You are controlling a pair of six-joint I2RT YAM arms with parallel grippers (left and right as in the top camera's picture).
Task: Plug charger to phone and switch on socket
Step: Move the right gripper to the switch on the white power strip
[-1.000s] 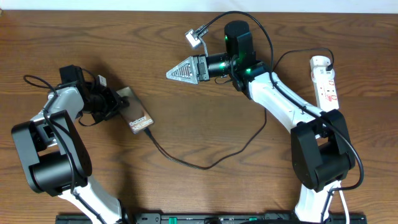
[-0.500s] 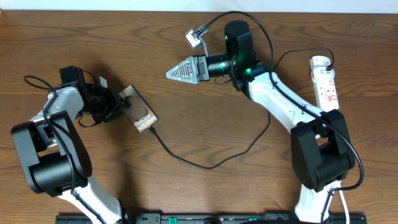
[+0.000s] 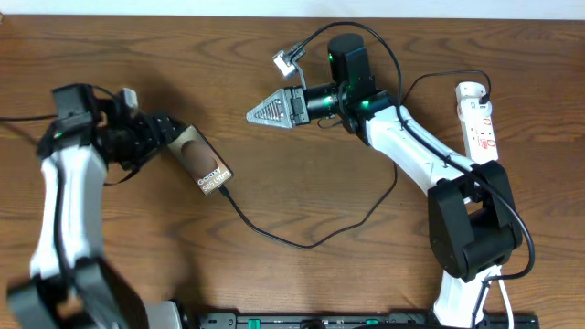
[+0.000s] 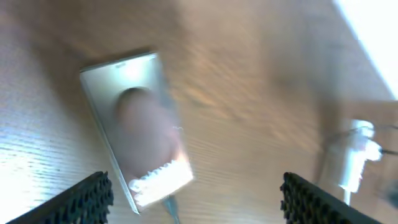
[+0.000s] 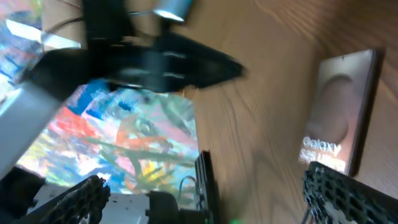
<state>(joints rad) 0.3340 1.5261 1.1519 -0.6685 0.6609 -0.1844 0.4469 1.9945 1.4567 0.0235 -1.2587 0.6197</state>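
While both tools are released, fingers spread wide with nothing between them, the phone (image 3: 203, 162) lies flat on the desk (image 3: 302, 183) just ahead of the left tool (image 3: 170, 137). From above, that tool's tip sits at the phone's plain end; it is held clear of the phone, not touching it. The lettered end points away from the left tool. There the charger (image 3: 292, 243) meets the phone's edge, though how deep its plug tip sits is too small to judge. From that edge the thin black cable curves away from the left tool and runs under the right arm (image 3: 411, 151), behind the right tool (image 3: 265, 111).

The left wrist view is blurred. It shows the phone (image 4: 134, 140) lying between the lines of the two fingers (image 4: 87, 199), apart from both.

The right tool is turned on its side, its tip aimed toward the left tool, and the phone lies well ahead of it. Its own camera shows the phone (image 5: 339, 118) with white lettering, beyond the spread fingers (image 5: 339, 193).

The socket (image 3: 479, 117), white with red marks, lies well behind the right tool, past the arm's elbow. The state of its switches cannot be made out.
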